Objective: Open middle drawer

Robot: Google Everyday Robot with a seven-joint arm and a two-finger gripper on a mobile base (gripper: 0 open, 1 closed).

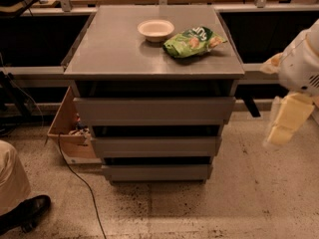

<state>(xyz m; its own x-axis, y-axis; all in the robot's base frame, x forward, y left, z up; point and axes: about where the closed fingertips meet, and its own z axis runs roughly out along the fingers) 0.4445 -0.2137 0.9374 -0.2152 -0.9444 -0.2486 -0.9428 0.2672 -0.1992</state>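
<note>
A grey cabinet stands in the middle of the camera view with three flat handleless drawer fronts. The middle drawer (155,146) is the mid-sized front and sits closed, between the taller top front (153,110) and the smallest bottom front (156,172). My gripper (282,124) hangs at the right edge of the view, to the right of the cabinet at about the top front's height, well apart from the drawers. The pale arm housing (302,63) is above it.
On the cabinet top (114,49) are a white bowl (156,29) and a green snack bag (192,40). A cardboard box (70,128) and a black cable (79,183) lie at the left. A person's leg and black shoe (25,214) are at the bottom left.
</note>
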